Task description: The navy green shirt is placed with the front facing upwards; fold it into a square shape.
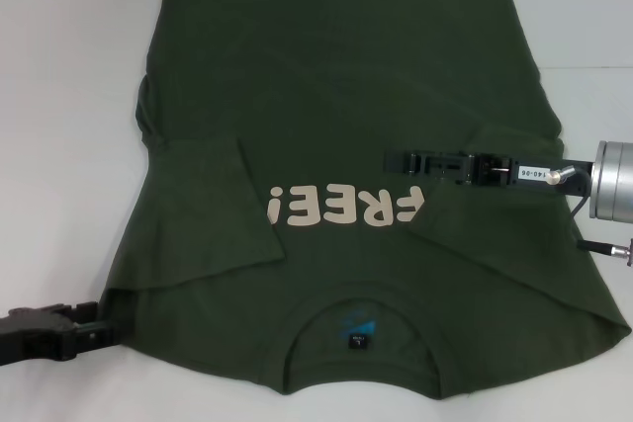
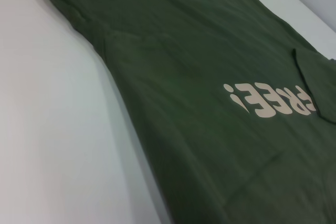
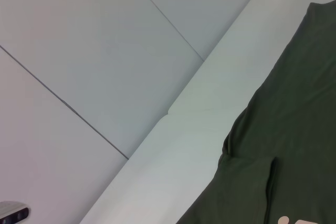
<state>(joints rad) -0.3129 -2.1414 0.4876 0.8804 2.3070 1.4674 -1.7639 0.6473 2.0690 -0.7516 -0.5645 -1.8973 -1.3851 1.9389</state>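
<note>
Lying flat on the white surface, the navy green shirt has both sleeves folded inward. My right tool hovers above the "FREE!" lettering, my left tool sits at the shirt's shoulder edge; the left is open, but I cannot tell whether the right is. Both wrist views show grey wall panels.

The first letter of the cream lettering is partly covered by the folded right sleeve. The left claw is cut off at the picture's edge, its fingers at the shirt's near-left corner.

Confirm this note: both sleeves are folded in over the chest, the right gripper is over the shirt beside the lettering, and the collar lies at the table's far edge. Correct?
Not quite. In the head view the collar of the navy green shirt lies at the near edge, closest to the robot; the hem is far. The folded sleeves and the right gripper beside the lettering are as noted.
</note>
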